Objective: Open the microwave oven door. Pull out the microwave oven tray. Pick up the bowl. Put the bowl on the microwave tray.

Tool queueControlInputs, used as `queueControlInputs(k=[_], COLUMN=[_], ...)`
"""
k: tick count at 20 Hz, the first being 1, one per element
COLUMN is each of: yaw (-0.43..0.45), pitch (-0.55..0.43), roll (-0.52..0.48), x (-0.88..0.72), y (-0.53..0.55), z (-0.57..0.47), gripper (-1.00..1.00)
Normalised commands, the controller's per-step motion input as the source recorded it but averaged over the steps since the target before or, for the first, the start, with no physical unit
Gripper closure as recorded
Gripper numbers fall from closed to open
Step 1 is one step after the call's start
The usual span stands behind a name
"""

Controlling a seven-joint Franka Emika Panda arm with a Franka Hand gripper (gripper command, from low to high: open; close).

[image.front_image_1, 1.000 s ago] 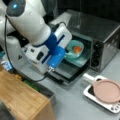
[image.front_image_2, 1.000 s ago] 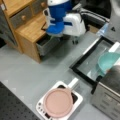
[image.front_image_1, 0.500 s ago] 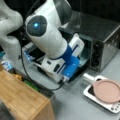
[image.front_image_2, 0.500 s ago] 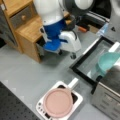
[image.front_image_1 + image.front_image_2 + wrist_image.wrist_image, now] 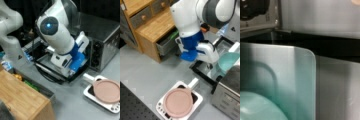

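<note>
- Standing largest in both front views, the white and grey robot arm (image 5: 53,31) bends down over the open front of the oven, its blue wrist part low above the lowered door.
- Wooden cabinet (image 5: 147,23) with small drawers, at a front view's left; one lower drawer stands pulled out beside the arm.
- Microwave oven (image 5: 103,42), a silver metal box with a column of black knobs, at a front view's right, behind the arm.
- Microwave oven door (image 5: 48,68), a dark-framed glass panel, folded down flat in front of the oven, partly hidden under the arm.
- Microwave oven tray (image 5: 282,75), a grey metal sheet with a rounded corner, drawn forward over the door; the wrist view shows it close up.
- White slab (image 5: 193,106) with small buttons, on the grey table top in front of the oven, apart from the door.
- Pink pan (image 5: 178,102), round and flat, lying on that slab.
- Bowl (image 5: 228,61), pale teal, resting on the tray just in front of the oven; its rim fills the bottom left of the wrist view.
- Gripper (image 5: 210,65), just beside the bowl and above the tray edge; its jaws are wide apart.
</note>
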Motion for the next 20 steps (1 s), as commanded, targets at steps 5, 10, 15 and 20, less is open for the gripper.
queueControlInputs(k=[5, 10, 15, 20], yaw=[0.011, 0.060, -0.012, -0.125], pitch=[-0.254, -0.094, -0.039, -0.055], roll=[0.159, 0.197, 0.189, 0.159], x=[-0.15, -0.11, -0.01, 0.11], y=[-0.58, -0.49, -0.07, 0.14], z=[-0.46, -0.17, -0.08, -0.12], gripper=[-1.00, -1.00, -1.00, -1.00])
